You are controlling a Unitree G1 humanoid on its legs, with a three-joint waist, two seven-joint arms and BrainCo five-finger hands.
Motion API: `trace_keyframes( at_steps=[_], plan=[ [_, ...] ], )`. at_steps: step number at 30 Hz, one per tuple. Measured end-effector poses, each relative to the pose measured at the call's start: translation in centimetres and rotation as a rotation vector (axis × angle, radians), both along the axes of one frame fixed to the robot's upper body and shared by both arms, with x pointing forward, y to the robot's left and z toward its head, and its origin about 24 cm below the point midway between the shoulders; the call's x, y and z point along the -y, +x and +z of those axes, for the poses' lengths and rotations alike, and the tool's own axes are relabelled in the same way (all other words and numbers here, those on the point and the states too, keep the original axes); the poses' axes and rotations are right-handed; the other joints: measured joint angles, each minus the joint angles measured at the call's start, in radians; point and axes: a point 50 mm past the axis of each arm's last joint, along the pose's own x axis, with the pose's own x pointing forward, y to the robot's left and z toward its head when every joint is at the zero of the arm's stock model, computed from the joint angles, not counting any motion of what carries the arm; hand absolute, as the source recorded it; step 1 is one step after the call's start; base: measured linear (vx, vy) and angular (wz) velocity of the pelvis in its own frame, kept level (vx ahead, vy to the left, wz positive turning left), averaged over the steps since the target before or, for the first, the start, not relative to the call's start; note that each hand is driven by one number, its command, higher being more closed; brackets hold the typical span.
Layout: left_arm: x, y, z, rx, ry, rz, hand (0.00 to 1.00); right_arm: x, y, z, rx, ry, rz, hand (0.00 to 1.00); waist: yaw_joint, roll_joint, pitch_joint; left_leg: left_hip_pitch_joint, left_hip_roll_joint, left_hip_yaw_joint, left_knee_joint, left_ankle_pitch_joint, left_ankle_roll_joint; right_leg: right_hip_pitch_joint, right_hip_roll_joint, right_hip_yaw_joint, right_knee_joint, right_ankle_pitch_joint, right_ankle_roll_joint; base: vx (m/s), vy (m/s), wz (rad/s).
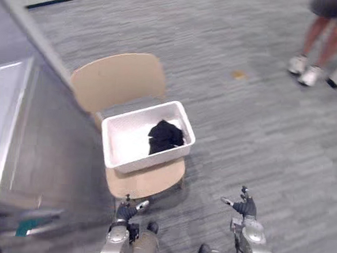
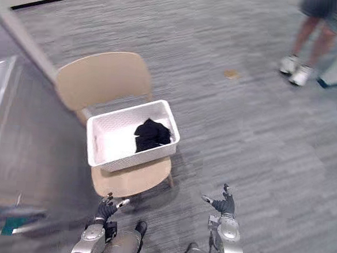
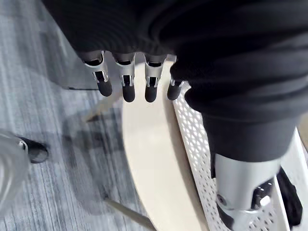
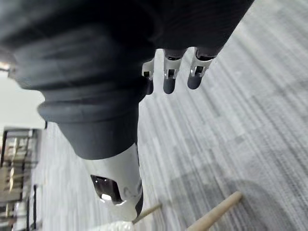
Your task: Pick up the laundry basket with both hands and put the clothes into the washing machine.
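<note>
1. The left hand (image 1: 129, 210) hangs low with its fingers (image 3: 127, 89) loose and straight, holding nothing.
2. Just beyond this hand's fingertips is the front edge of a tan chair (image 1: 117, 79). The hand touches neither the seat nor anything on it.
3. The white laundry basket (image 1: 146, 158) sits on the chair seat, ahead of the left hand and slightly toward the right hand's side. Its perforated wall runs along the seat close to the left thumb in the left wrist view.
4. A heap of black clothes (image 1: 165, 137) lies inside the basket, in the half nearer the right hand.
5. The right hand (image 1: 245, 207) is released too, with fingers (image 4: 168, 82) spread and empty over the grey carpet (image 1: 261, 121). It is well apart from the basket, which stands ahead of it and off toward the left hand.
6. A wooden chair leg (image 4: 214, 216) shows close to the right hand in its wrist view.
7. The grey washing machine (image 1: 46, 135) stands on the outer side of the left hand, just beside the chair.
8. A person's legs (image 1: 322, 39) in white shoes stand far ahead of the right hand.
9. A small brown spot (image 1: 238, 74) marks the carpet between them and the chair.
</note>
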Motion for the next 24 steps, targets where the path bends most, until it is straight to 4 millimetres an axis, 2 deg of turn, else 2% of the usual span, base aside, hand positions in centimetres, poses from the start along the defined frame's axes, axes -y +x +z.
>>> trace_keyframes(
  at_steps=[1, 2, 3, 5, 7, 9, 10, 11, 13, 15, 17, 18, 19, 21, 22, 23, 24],
  plan=[
    [0.1, 0.0, 0.0, -0.002, 0.001, -0.007, 0.00, 0.1, 0.1, 0.0, 0.002, 0.000, -0.006, 0.00, -0.006, 0.001, -0.001, -0.005, 0.017, 0.086, 0.001, -0.006, 0.019, 0.010, -0.002, -0.026, -0.009, 0.000, 0.000, 0.03, 0.035, 1.16],
    [0.0, 0.0, 0.0, -0.002, 0.008, -0.020, 0.00, 0.3, 0.2, 0.3, 0.013, -0.010, -0.011, 0.00, -0.018, -0.001, -0.005, -0.005, 0.037, 0.206, -0.002, 0.021, 0.034, 0.030, -0.015, -0.063, -0.021, -0.001, 0.001, 0.04, 0.076, 1.00],
    [0.0, -0.3, -0.1, -0.007, 0.011, -0.028, 0.00, 0.4, 0.3, 0.6, 0.024, -0.037, 0.004, 0.00, -0.019, -0.010, -0.006, -0.001, 0.027, 0.246, -0.019, 0.034, 0.049, 0.044, -0.026, -0.079, -0.034, 0.003, 0.008, 0.04, 0.102, 0.78],
    [-0.6, -0.5, -0.1, -0.011, 0.033, -0.035, 0.00, -0.2, 0.6, 0.9, 0.034, -0.064, 0.037, 0.00, -0.014, -0.039, -0.013, 0.004, -0.008, 0.230, -0.036, 0.036, 0.054, 0.057, -0.046, -0.079, -0.058, 0.007, 0.019, 0.05, 0.149, 0.34],
    [-1.0, -0.9, -0.3, -0.022, 0.049, -0.041, 0.00, -0.1, 1.0, 1.5, 0.049, -0.110, 0.059, 0.00, -0.020, -0.049, -0.018, 0.003, -0.036, 0.214, -0.021, -0.012, 0.077, 0.048, -0.082, -0.087, 0.003, -0.008, 0.045, 0.05, 0.181, 0.26],
    [-1.3, -1.3, -0.4, -0.034, 0.058, -0.043, 0.00, 0.2, 1.0, 1.5, 0.038, -0.152, 0.077, 0.00, -0.027, -0.046, -0.016, 0.032, -0.053, 0.199, 0.002, -0.051, 0.089, -0.005, -0.141, -0.067, 0.223, -0.009, 0.051, 0.05, 0.189, 0.25],
    [-1.8, -1.7, -0.5, -0.049, 0.073, -0.047, 0.00, 0.1, 0.9, 1.8, 0.040, -0.177, 0.095, 0.00, -0.043, -0.051, -0.015, 0.063, -0.067, 0.181, 0.007, -0.069, 0.095, -0.066, -0.178, -0.012, 0.402, 0.026, 0.005, 0.11, 0.206, 0.43],
    [-2.1, -2.3, -0.8, -0.075, 0.085, -0.055, 0.00, -0.2, 1.3, 2.3, 0.066, -0.192, 0.119, 0.00, -0.055, -0.046, -0.012, 0.083, -0.073, 0.155, 0.014, -0.083, 0.100, -0.137, -0.168, 0.094, 0.532, 0.026, -0.015, 0.11, 0.135, 0.51],
    [-3.1, -2.7, -0.9, -0.091, 0.119, -0.065, 0.00, -0.5, 2.0, 3.5, 0.117, -0.231, 0.156, 0.00, -0.078, -0.042, -0.010, 0.094, -0.074, 0.113, 0.021, -0.092, 0.103, -0.198, -0.104, 0.221, 0.563, -0.027, 0.023, 0.12, 0.062, 0.65],
    [-3.5, -2.7, -0.9, -0.091, 0.127, -0.062, 0.00, -0.2, 2.6, 4.6, 0.164, -0.264, 0.163, 0.00, -0.085, -0.044, -0.011, 0.094, -0.078, 0.079, 0.020, -0.092, 0.100, -0.230, -0.052, 0.290, 0.448, -0.055, 0.034, 0.13, 0.006, 0.70],
    [-3.3, -2.8, -1.0, -0.097, 0.118, -0.074, 0.00, 0.3, 3.0, 5.5, 0.191, -0.312, 0.178, 0.00, -0.089, -0.049, -0.015, 0.091, -0.085, 0.034, 0.030, -0.084, 0.083, -0.216, 0.001, 0.380, 0.217, -0.035, 0.052, 0.15, -0.041, 0.83],
    [-3.4, -2.8, -1.0, -0.099, 0.124, -0.086, 0.00, 0.4, 3.1, 5.8, 0.203, -0.322, 0.179, 0.00, -0.093, -0.065, -0.019, 0.086, -0.104, 0.012, 0.054, -0.083, 0.079, -0.194, 0.000, 0.394, 0.095, 0.029, 0.050, 0.18, -0.099, 0.94],
    [-3.5, -2.9, -1.1, -0.110, 0.126, -0.085, 0.00, 0.5, 3.2, 6.0, 0.210, -0.334, 0.185, 0.00, -0.095, -0.073, -0.019, 0.085, -0.115, -0.011, 0.070, -0.090, 0.069, -0.183, -0.012, 0.399, 0.068, 0.094, 0.065, 0.23, -0.171, 0.91],
    [-2.5, -2.8, -1.2, -0.103, 0.097, -0.084, 0.00, 1.2, 3.9, 6.9, 0.226, -0.394, 0.212, 0.00, -0.083, -0.022, -0.035, 0.085, -0.088, -0.036, 0.056, -0.094, 0.056, -0.164, 0.011, 0.364, 0.030, 0.098, 0.049, 0.22, -0.184, 0.37],
    [-2.3, -2.9, -1.3, -0.104, 0.092, -0.082, 0.00, 1.3, 4.3, 7.3, 0.239, -0.411, 0.224, 0.00, -0.080, -0.012, -0.037, 0.084, -0.081, -0.044, 0.047, -0.094, 0.053, -0.156, 0.020, 0.358, 0.015, 0.105, 0.040, 0.22, -0.202, 0.08],
    [-2.2, -3.0, -1.3, -0.107, 0.087, -0.081, 0.00, 1.5, 4.9, 7.9, 0.253, -0.446, 0.253, 0.00, -0.072, 0.000, -0.042, 0.085, -0.066, -0.063, 0.015, -0.082, 0.036, -0.150, 0.036, 0.336, -0.013, 0.114, 0.029, 0.17, -0.177, 0.16],
    [-2.2, -3.0, -1.3, -0.105, 0.087, -0.081, 0.00, 1.6, 5.0, 8.1, 0.252, -0.466, 0.269, 0.00, -0.072, 0.001, -0.042, 0.087, -0.060, -0.073, 0.003, -0.077, 0.028, -0.144, 0.041, 0.326, -0.024, 0.116, 0.026, 0.15, -0.178, 0.28]
  ],
)
